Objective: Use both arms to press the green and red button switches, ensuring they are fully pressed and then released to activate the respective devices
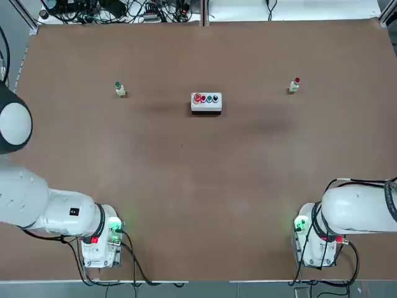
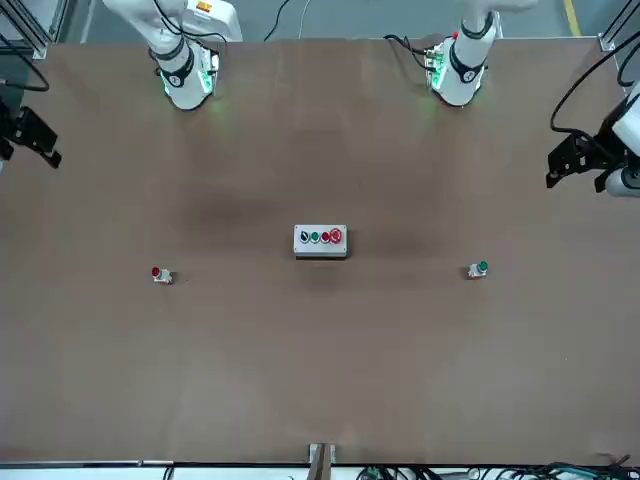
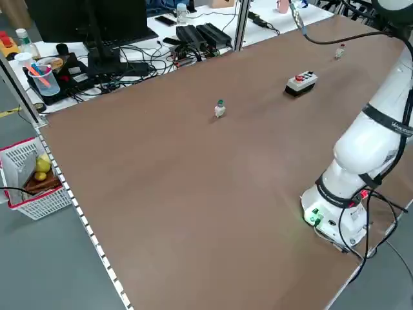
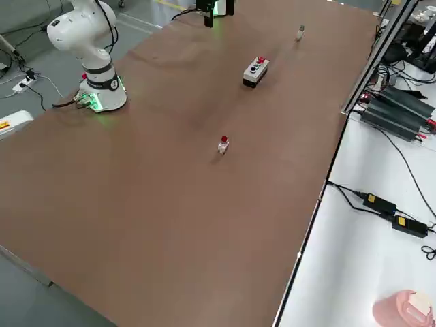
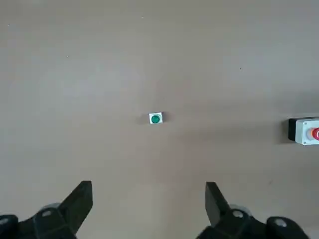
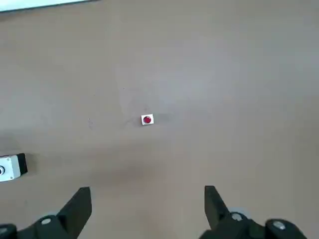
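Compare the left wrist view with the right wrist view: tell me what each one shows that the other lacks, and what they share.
Only the left wrist view shows the green button switch on the table, ahead of the left gripper, whose fingers are spread wide and touch nothing. Only the right wrist view shows the red button switch, ahead of the equally open, empty right gripper. Both share the bare brown table and a part of the white button box at the picture's edge.
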You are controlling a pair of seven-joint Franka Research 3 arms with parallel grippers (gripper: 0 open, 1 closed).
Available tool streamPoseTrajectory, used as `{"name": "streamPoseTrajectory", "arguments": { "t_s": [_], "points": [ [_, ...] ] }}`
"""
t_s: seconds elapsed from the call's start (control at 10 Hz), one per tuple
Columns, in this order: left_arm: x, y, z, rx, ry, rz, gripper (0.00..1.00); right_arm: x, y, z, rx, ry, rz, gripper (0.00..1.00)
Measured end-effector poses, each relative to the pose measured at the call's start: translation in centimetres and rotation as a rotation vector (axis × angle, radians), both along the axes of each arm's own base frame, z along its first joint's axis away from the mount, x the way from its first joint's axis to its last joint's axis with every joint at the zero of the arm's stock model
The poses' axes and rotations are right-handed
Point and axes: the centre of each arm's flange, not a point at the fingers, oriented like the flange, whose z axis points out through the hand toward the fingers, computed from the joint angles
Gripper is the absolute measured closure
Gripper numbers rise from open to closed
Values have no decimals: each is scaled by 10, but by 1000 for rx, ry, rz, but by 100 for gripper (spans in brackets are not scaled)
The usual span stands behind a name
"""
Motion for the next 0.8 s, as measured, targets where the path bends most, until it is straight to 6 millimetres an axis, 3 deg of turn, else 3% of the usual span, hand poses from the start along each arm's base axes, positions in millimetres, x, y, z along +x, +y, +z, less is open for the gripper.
{"name": "streamPoseTrajectory", "arguments": {
  "t_s": [0.8],
  "points": [
    [0,0,0,0,1,0,0,12,5,-29,31,-20,0,0]
  ]
}}
